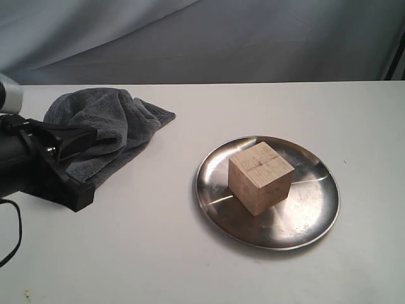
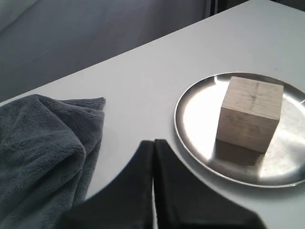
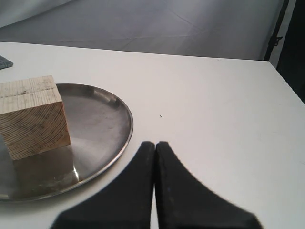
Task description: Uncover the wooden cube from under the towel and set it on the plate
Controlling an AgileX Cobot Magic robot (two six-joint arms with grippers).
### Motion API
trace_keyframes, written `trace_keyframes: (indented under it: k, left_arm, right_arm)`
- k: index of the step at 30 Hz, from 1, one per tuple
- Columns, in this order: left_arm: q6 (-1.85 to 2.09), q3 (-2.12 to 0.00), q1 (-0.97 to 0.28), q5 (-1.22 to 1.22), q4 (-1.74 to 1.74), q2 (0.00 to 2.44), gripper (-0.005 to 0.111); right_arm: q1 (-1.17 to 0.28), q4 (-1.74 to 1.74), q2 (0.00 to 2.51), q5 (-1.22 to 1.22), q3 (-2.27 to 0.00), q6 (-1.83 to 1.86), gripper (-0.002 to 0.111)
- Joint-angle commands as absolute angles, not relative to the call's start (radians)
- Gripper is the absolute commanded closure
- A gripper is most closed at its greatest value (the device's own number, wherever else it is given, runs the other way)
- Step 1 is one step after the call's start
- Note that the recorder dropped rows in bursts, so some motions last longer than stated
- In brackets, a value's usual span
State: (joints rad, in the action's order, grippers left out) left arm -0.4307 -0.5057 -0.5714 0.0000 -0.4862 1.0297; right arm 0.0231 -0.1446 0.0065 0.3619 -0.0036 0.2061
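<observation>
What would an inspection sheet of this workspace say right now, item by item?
Surface: white table, a few tiny specks.
Job's things: wooden cube sits on the plate; towel lies crumpled, apart from the plate.
Clutter: nothing seen.
Hands: left hand shut, empty, by the towel; right hand shut, empty, near the plate's rim.
Cables: one black cable at the left edge.
Surroundings: grey cloth backdrop.

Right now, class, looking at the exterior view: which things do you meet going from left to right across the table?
The towel → the plate, with the wooden cube standing on it.
</observation>
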Motion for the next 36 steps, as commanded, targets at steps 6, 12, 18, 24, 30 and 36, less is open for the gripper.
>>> trace_keyframes:
  k: [6, 12, 18, 24, 30, 36]
  left_arm:
    - [-0.44, -0.457, -0.567, -0.048, -0.441, 0.965, 0.106]
    - [-0.426, -0.457, -0.567, -0.053, -0.459, 0.965, 0.106]
    - [-0.408, -0.457, -0.567, -0.045, -0.451, 0.965, 0.106]
    - [-0.467, -0.455, -0.554, -0.035, -0.448, 0.914, 0.106]
    - [-0.619, -0.453, -0.454, 0.014, -0.409, 0.689, 0.106]
    - [-0.627, -0.453, -0.249, 0.164, -0.409, 0.444, 0.106]
  right_arm:
    - [0.019, -0.142, 0.0, 0.35, 0.0, 0.206, 0.108]
    - [0.019, -0.142, 0.0, 0.35, 0.0, 0.206, 0.108]
    - [0.019, -0.142, 0.0, 0.35, 0.0, 0.206, 0.108]
    - [0.019, -0.142, 0.0, 0.35, 0.0, 0.206, 0.108]
    - [0.019, -0.142, 0.0, 0.35, 0.0, 0.206, 0.108]
    - [0.019, -0.142, 0.0, 0.35, 0.0, 0.206, 0.108]
